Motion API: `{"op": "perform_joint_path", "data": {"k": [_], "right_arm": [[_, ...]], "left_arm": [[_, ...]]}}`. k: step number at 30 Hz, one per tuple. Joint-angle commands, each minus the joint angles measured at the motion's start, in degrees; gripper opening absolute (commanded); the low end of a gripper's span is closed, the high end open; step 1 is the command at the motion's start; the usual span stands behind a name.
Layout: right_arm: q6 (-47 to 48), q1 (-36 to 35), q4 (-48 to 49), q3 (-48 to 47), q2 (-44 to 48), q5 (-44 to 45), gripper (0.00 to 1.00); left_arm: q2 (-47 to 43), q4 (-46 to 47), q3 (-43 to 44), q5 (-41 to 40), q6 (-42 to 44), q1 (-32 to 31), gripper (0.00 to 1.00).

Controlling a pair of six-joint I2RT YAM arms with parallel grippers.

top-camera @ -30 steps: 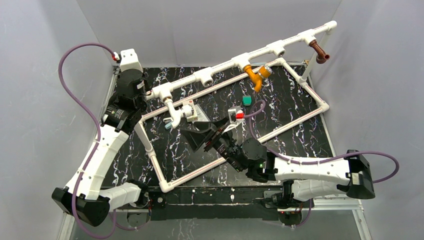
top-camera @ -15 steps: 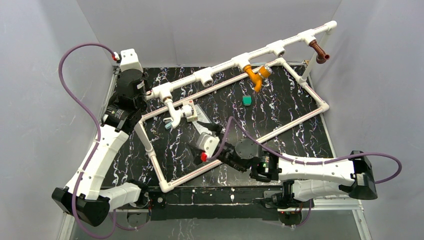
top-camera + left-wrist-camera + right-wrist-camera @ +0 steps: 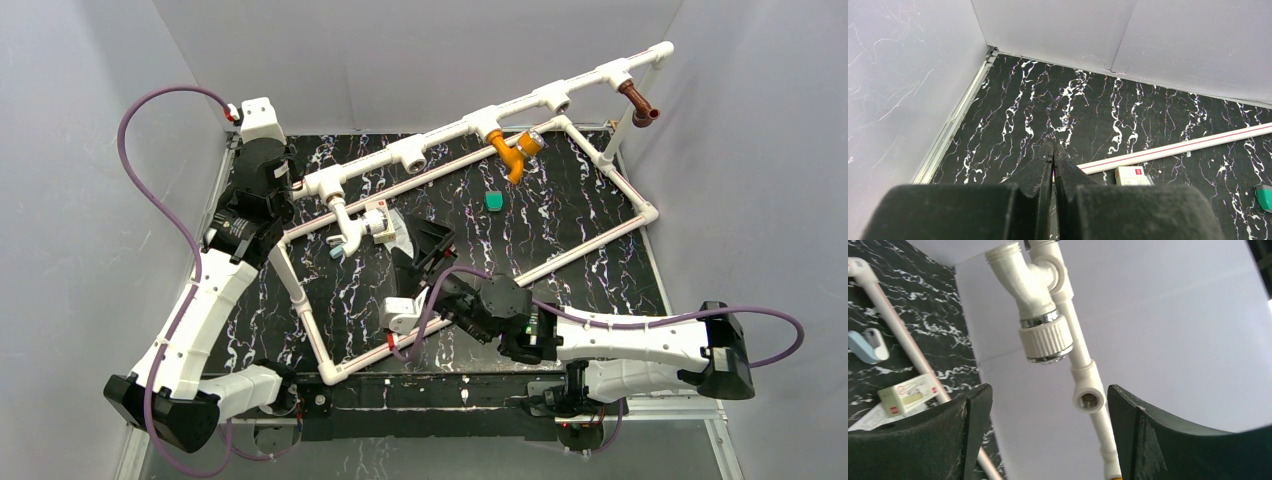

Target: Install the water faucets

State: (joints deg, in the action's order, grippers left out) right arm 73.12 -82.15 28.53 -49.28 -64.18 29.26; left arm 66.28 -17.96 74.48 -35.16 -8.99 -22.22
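White faucet (image 3: 345,225) hangs off the left-end T of the pipe frame (image 3: 450,133), about 10 o'clock from table (image 3: 600,270) centre. Orange faucet (image 3: 513,152) sits on the mid T at 1 o'clock, silvery end facing right. Reddish-brown faucet (image 3: 637,103) is on the far-right fitting, 2 o'clock. Right gripper (image 3: 420,240) is near centre, jaws spread wide with nothing between them, just beside the white faucet at its 3 o'clock but not touching it (wrist view looks up at its ribbed cap (image 3: 1044,340)). Left gripper (image 3: 1052,160) is pinched fully closed on nothing, over bare marble-pattern top at 9 o'clock. Small white box (image 3: 378,222) lies beside the white faucet. Teal piece (image 3: 493,201) lies loose below the orange one.
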Motion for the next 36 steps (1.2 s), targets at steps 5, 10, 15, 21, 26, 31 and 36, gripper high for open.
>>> {"op": "perform_joint_path", "data": {"k": [5, 10, 15, 21, 26, 31, 36], "right_arm": [[12.0, 0.0, 6.5, -4.1, -2.9, -6.0, 0.95], [15.0, 0.4, 7.9, -6.5, -6.3, -7.5, 0.95], [15.1, 1.6, 5.8, -10.1, -9.3, -8.8, 0.94], [14.1, 2.1, 6.0, -12.7, -12.5, -10.2, 0.87], [13.6, 2.1, 7.7, -12.6, -14.8, -9.4, 0.7], [12.0, 2.1, 9.9, -11.6, -15.8, -9.3, 0.58], [10.3, 2.1, 12.0, -11.2, -16.8, -8.2, 0.32]], "left_arm": [[6.5, -19.1, -7.6, 3.4, -0.6, -2.0, 0.0], [6.5, -19.0, -7.4, 3.3, -0.6, -2.0, 0.0], [6.5, -19.1, -7.4, 3.5, -0.6, -2.1, 0.0], [6.6, -18.9, -7.8, 3.7, -0.7, -2.1, 0.0], [6.6, -18.9, -7.7, 3.9, -0.6, -2.1, 0.0], [6.3, -18.9, -7.9, 4.2, -0.6, -2.1, 0.0], [6.2, -19.0, -7.9, 4.0, -0.6, -2.1, 0.0]]}}
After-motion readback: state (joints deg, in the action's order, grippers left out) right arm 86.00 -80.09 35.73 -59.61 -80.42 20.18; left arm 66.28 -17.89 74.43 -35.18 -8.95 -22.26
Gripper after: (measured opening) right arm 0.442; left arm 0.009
